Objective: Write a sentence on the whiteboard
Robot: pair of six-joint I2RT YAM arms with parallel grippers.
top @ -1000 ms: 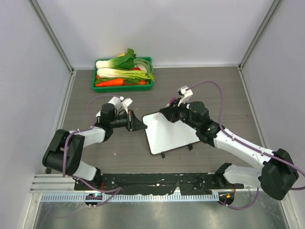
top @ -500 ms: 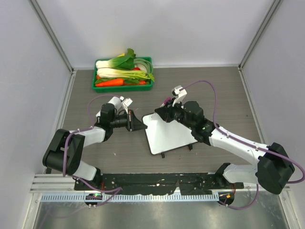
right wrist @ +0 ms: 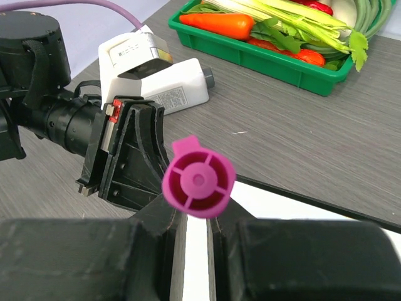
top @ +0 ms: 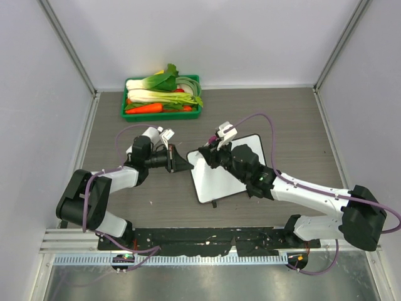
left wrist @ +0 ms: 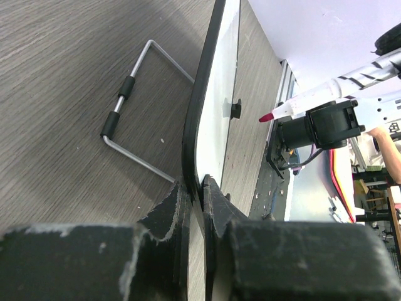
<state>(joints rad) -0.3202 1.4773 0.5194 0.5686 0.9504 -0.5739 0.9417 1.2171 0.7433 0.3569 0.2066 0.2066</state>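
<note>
The whiteboard (top: 229,172) lies tilted on the table, propped on a wire stand (left wrist: 125,103). Its face looks blank; no pink sentence shows in any view. My left gripper (top: 180,159) is shut on the board's left edge, which runs between the jaws in the left wrist view (left wrist: 195,188). My right gripper (top: 208,154) is over the board's upper-left corner, shut on a marker (right wrist: 198,177) with a magenta end cap. In the left wrist view the marker's pink tip (left wrist: 266,117) sits close to the board face (left wrist: 229,75), seemingly just off it. The board also shows in the right wrist view (right wrist: 301,210).
A green tray (top: 161,111) of vegetables stands at the back left; it also shows in the right wrist view (right wrist: 276,63). Grey walls enclose the table on the left, back and right. My left gripper (right wrist: 128,157) is to the left of the marker.
My right arm has carried the marker a little leftward, near the board's upper-left corner. The left arm and the board have not moved.
</note>
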